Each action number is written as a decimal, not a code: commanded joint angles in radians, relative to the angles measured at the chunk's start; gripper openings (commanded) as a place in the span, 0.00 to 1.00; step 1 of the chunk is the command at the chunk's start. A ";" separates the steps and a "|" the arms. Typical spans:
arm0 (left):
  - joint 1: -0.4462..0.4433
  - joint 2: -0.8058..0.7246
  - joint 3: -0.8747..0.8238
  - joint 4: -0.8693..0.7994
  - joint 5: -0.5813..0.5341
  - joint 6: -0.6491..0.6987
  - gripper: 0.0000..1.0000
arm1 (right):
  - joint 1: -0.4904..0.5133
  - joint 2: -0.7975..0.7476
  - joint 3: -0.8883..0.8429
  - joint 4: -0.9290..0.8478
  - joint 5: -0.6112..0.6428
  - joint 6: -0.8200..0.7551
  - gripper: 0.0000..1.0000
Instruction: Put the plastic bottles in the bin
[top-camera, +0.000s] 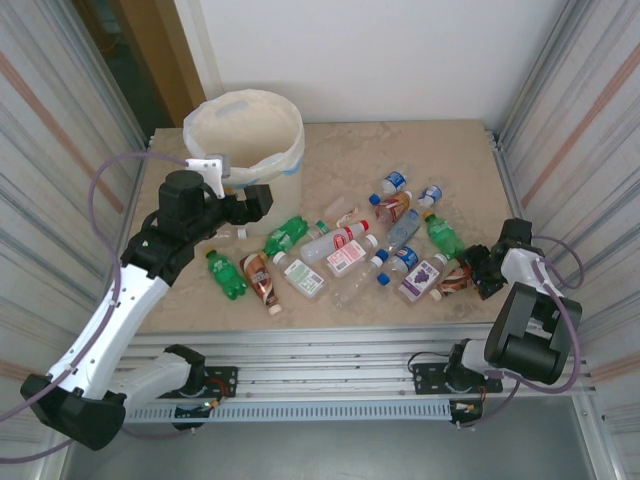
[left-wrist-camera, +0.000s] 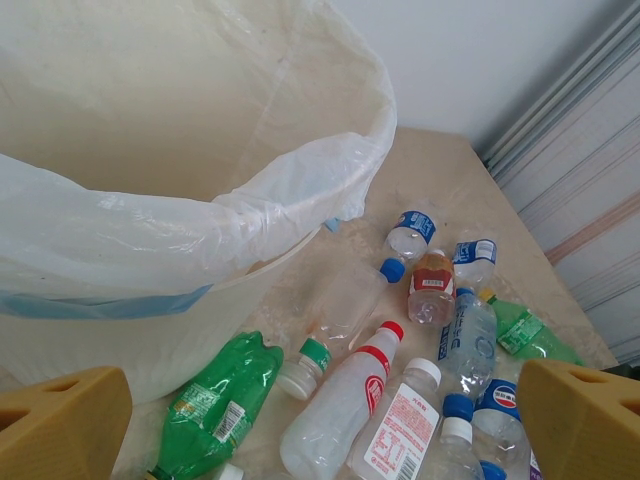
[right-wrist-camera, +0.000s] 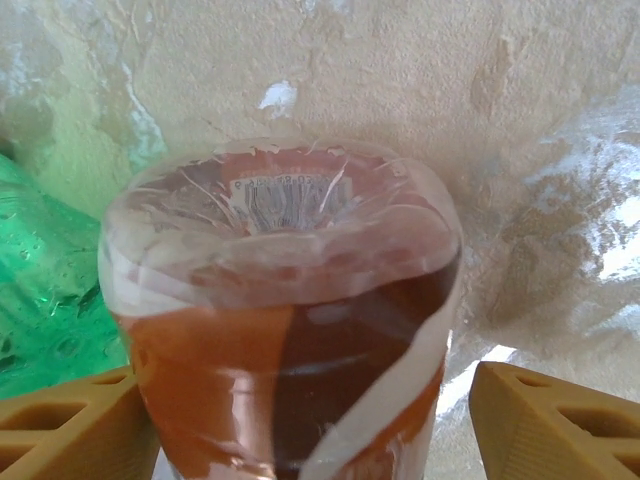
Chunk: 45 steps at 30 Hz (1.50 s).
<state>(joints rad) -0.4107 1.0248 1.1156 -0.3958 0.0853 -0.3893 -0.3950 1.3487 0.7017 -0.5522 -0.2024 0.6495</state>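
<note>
The pale stone-look table (top-camera: 470, 160) carries everything. The bin (top-camera: 245, 140) stands just beyond the left gripper (top-camera: 252, 205). From the left wrist its cream wall (left-wrist-camera: 150, 330) rises close ahead and to one side of the gripper (left-wrist-camera: 320, 400), and the whitish bag (left-wrist-camera: 230, 210) with its blue band is folded over the rim. That gripper's jaws are spread wide with nothing between them. The plastic bottles (top-camera: 345, 250) lie scattered on the table in the stretch between the two grippers, starting just beside the left one and ending at the right gripper (top-camera: 478, 272), which sits low at the far end of the spread. Its jaws stand apart around a brown bottle (right-wrist-camera: 280, 320): one finger (right-wrist-camera: 70, 425) is against it, a sliver of table shows beside the other, so it is not clamped. A green bottle (right-wrist-camera: 50, 270) lies just beside the brown one. Ahead of the left gripper, a crumpled green bottle (left-wrist-camera: 215, 400) rests by the bin's foot, next to a red-capped clear bottle (left-wrist-camera: 335, 410).
</note>
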 joint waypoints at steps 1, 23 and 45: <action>0.001 -0.007 0.006 0.002 -0.006 0.009 0.99 | -0.008 0.009 -0.014 -0.004 0.031 -0.005 0.75; 0.001 -0.025 0.010 -0.026 -0.011 -0.041 0.99 | -0.008 -0.060 -0.023 -0.019 0.059 -0.006 0.47; -0.044 -0.035 0.014 0.005 0.190 0.018 0.99 | 0.115 -0.419 0.310 -0.310 0.014 0.003 0.38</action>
<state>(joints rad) -0.4305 0.9768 1.1122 -0.4126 0.1997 -0.4007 -0.3313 0.9592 0.9718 -0.8120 -0.1539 0.6430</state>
